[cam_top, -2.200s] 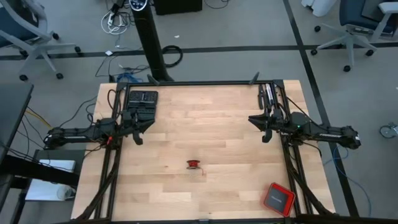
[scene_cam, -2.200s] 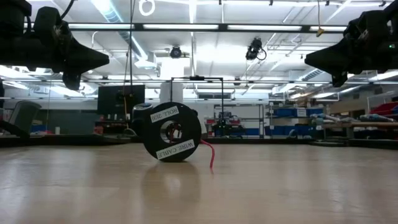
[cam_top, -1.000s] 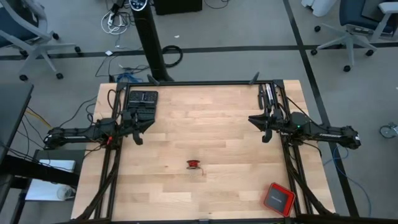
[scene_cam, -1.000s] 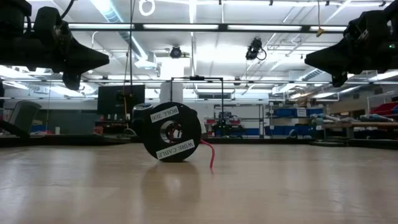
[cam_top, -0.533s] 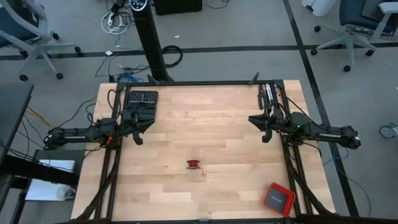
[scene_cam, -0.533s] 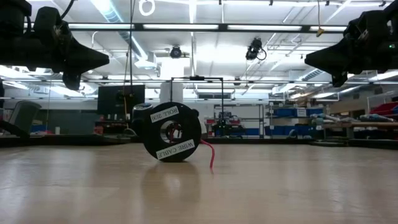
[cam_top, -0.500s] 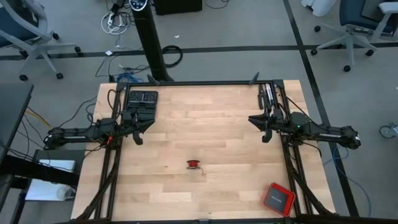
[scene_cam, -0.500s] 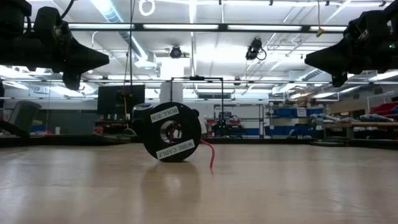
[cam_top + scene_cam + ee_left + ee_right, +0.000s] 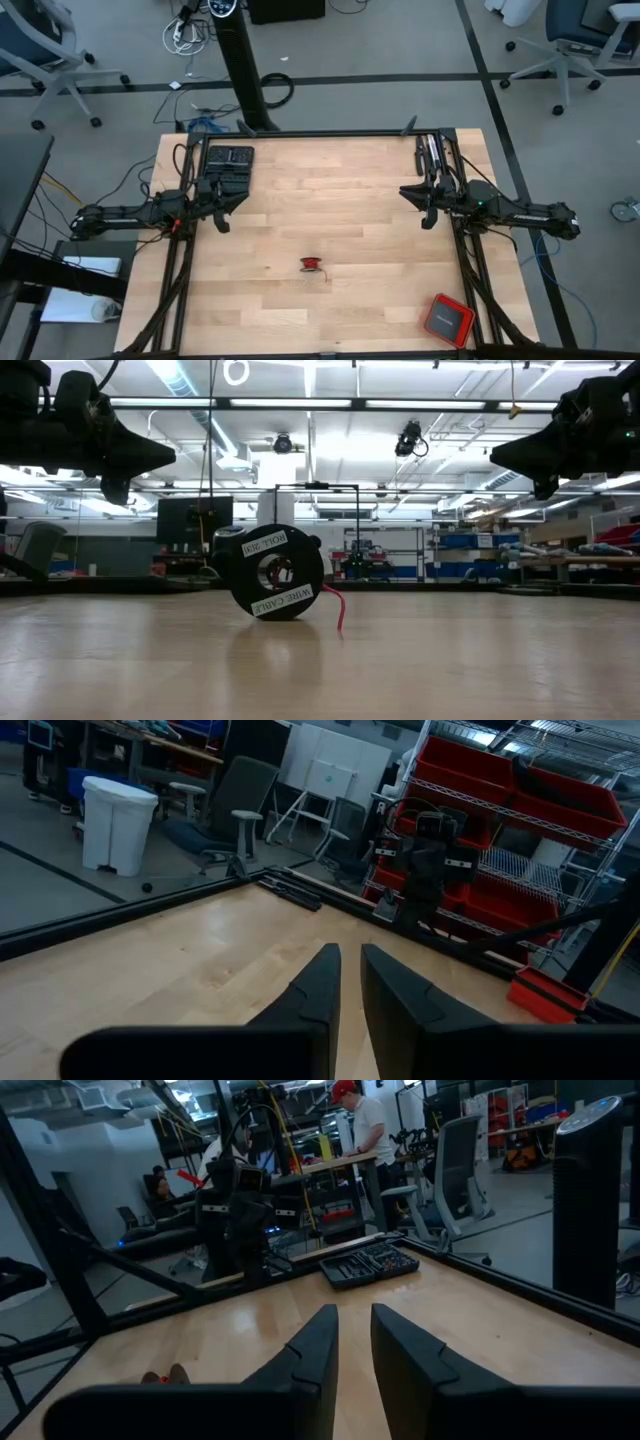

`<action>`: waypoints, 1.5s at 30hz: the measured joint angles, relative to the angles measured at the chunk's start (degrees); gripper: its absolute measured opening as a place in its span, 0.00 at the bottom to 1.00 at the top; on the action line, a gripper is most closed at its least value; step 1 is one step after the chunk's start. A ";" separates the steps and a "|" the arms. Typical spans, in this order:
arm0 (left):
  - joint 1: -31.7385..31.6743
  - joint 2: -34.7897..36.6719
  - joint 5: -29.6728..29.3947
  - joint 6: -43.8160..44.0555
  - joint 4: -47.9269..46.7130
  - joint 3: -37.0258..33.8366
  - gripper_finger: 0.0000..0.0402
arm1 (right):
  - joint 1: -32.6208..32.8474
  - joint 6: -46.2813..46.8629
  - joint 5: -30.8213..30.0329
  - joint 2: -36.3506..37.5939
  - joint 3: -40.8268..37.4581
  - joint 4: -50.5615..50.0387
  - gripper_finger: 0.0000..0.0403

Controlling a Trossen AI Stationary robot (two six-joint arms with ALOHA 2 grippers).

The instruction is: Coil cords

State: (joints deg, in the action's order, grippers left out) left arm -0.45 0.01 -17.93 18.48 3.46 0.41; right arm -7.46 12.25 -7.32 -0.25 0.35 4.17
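Observation:
The cords show as one thin red cord wound on a small black spool. The spool stands on its rim near the middle of the wooden table; in the low view its labelled face shows. A short loose end droops to the table beside it. My left gripper hovers over the table's left side, and my right gripper over the right side. Both point level toward the middle, well away from the spool. Each wrist view shows only a narrow gap between the fingers, with nothing in it.
A black tool case lies at the far left of the table, close to my left gripper. A red square box with a dark top sits at the near right corner. The table's middle around the spool is bare wood.

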 joint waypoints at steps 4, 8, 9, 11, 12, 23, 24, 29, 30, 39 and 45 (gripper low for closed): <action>0.02 0.00 -0.01 0.00 0.00 0.00 0.12 | 0.00 0.00 0.01 -0.02 0.01 0.01 0.16; 0.02 0.00 0.00 0.00 0.09 0.00 0.12 | 0.01 0.00 0.00 -0.02 -0.01 0.01 0.16; 0.00 0.00 -0.02 0.00 0.24 0.00 0.12 | 0.00 0.00 0.01 -0.02 -0.01 0.02 0.16; 0.02 0.00 -0.08 0.00 0.77 0.00 0.12 | 0.00 0.00 0.00 -0.01 0.00 0.01 0.16; 0.01 0.00 -0.15 0.00 1.05 0.01 0.12 | 0.00 0.00 0.00 -0.02 0.00 0.02 0.16; 0.01 0.00 -0.30 0.00 1.46 0.00 0.12 | 0.00 -1.22 -0.44 -0.02 0.01 0.09 0.16; 0.02 0.00 -0.46 0.00 1.47 0.01 0.12 | -0.09 -3.08 -1.38 -0.02 0.01 0.32 0.16; 0.02 0.00 -0.87 -0.52 1.97 0.00 0.12 | -0.18 -4.44 -2.70 -0.02 0.01 0.44 0.16; 0.02 0.00 -0.94 -1.43 2.17 0.01 0.12 | -0.17 -4.46 -2.72 -0.02 0.01 0.46 0.16; 0.02 -1.00 -0.98 -3.65 -0.96 2.40 0.12 | -0.13 -3.83 -1.53 -0.02 0.01 8.81 0.16; 0.02 -7.37 -0.09 -4.57 -3.73 6.43 0.12 | -0.17 0.25 0.11 -0.35 0.16 11.67 0.16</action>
State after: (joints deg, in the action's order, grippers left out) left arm -0.43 -7.35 -18.02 13.91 -0.26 6.83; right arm -7.64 12.50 -7.21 -0.60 0.51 15.84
